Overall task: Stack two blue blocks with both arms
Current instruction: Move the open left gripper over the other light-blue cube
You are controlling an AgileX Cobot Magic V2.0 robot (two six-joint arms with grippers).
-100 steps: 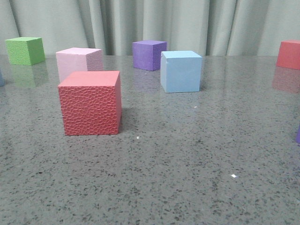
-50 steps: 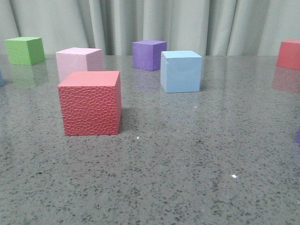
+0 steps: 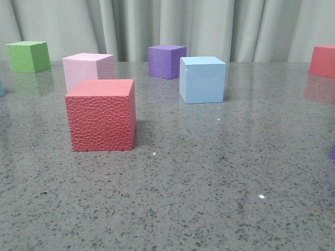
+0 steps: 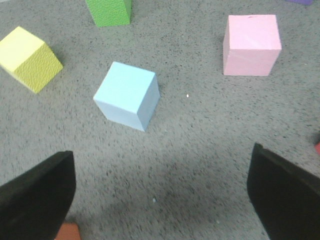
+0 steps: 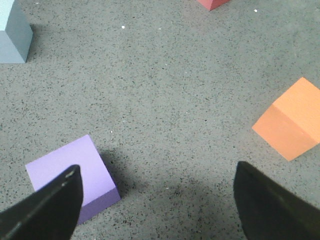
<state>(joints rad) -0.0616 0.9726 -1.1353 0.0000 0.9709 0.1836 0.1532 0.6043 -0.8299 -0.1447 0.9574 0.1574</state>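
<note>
One pale blue block (image 3: pixel 202 79) stands on the grey table right of centre in the front view; its corner (image 5: pixel 12 32) shows in the right wrist view, far from that gripper. The other blue block (image 4: pixel 127 95) lies ahead of my left gripper (image 4: pixel 162 195), apart from it. Only a sliver of it (image 3: pixel 1 87) shows at the front view's left edge. The left gripper is open over bare table. My right gripper (image 5: pixel 157 200) is open too, one finger (image 5: pixel 45 205) over a purple cube (image 5: pixel 70 172). Neither gripper shows in the front view.
A red cube (image 3: pixel 102 115) stands front left, with a pink cube (image 3: pixel 88 68) behind it, a green cube (image 3: pixel 28 56) far left, a purple cube (image 3: pixel 166 61) at the back and another red cube (image 3: pixel 322 60) far right. Near the grippers are a yellow cube (image 4: pixel 30 58) and an orange cube (image 5: pixel 292 117).
</note>
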